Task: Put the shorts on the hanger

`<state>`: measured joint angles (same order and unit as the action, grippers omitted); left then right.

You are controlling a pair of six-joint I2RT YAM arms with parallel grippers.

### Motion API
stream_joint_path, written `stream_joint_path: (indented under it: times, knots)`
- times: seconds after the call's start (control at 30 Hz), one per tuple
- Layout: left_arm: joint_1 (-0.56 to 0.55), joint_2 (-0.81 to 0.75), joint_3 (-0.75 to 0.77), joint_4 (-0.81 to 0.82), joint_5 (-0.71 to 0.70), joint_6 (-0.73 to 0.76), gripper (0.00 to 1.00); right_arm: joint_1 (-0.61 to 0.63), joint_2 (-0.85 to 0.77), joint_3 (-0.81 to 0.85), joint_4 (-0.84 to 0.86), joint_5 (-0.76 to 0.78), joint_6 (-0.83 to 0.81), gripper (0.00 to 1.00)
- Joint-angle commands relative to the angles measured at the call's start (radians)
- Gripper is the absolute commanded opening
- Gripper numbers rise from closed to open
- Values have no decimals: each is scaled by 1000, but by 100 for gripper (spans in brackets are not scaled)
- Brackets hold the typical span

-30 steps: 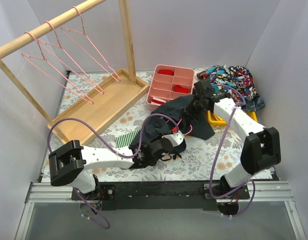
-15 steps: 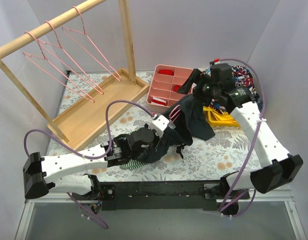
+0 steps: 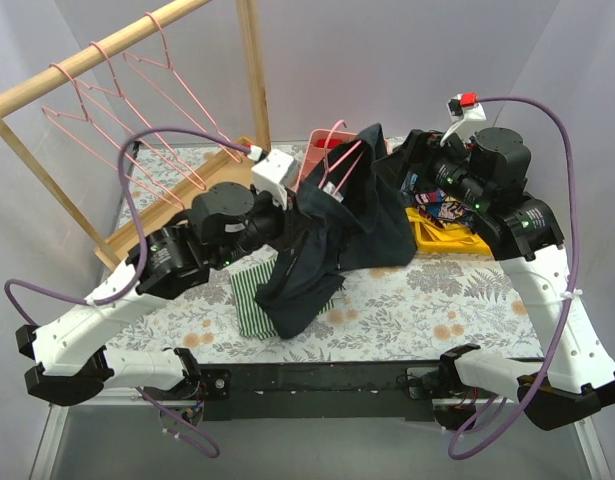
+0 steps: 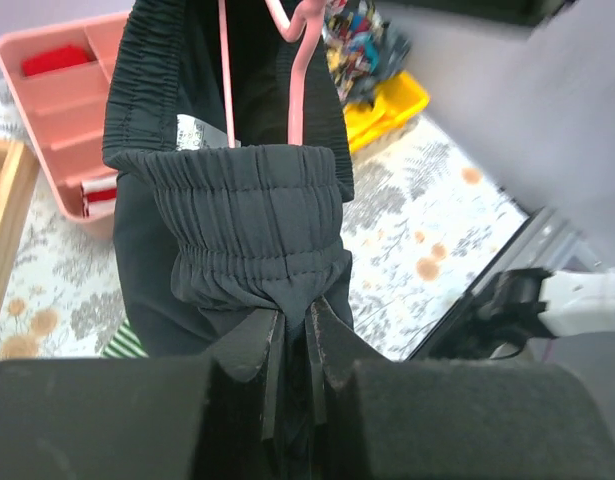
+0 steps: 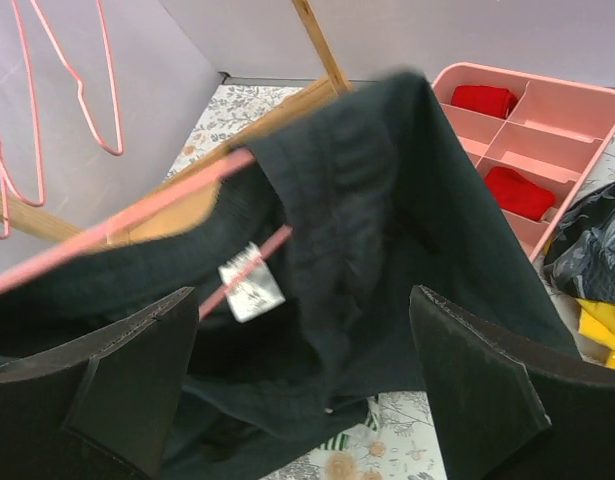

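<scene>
Left tool (image 4: 292, 320) pinched almost closed on the gathered waistband of the shorts (image 3: 332, 235). I have them hanging above the desk (image 3: 437, 300), just in front of the pink tray (image 5: 572, 120). Hanger (image 3: 334, 165) wires run into the waistband. Right tool (image 5: 302, 300), right of the tray, gapes wide and grips nothing.

Black fingers (image 5: 117, 380) of right gripper (image 5: 305, 330) spreading wide, dark navy floppy fabric shorts (image 5: 387, 200) hanging between. Thin pink wire hanger (image 5: 117, 225) running into waistband beside white label (image 5: 251, 290). Pink compartment tray (image 5: 527, 72) holding red items behind.
</scene>
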<state>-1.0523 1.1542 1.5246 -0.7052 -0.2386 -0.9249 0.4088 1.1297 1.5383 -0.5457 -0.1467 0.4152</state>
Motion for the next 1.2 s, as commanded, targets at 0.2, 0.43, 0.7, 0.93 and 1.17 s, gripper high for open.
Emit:
stream_joint_path:
  times: [0.2, 0.43, 0.7, 0.93, 1.17]
  knots:
    - [6, -1, 138, -94, -1, -140, 0, 4, -53, -53, 9, 102, -30, 91]
    - [6, -73, 27, 61, -146, -261, 0, 2, -76, -58, -48, 220, -3, 91]
    - [6, 10, 86, 151, -422, -281, 0, 4, -61, -49, -103, 233, 16, 91]
    - [6, 104, 279, 127, -560, -264, 0, 4, -39, -3, -140, 236, 11, 90]
    - [6, 111, 313, 213, -613, -197, 0, 2, -30, -1, -149, 234, 13, 89]
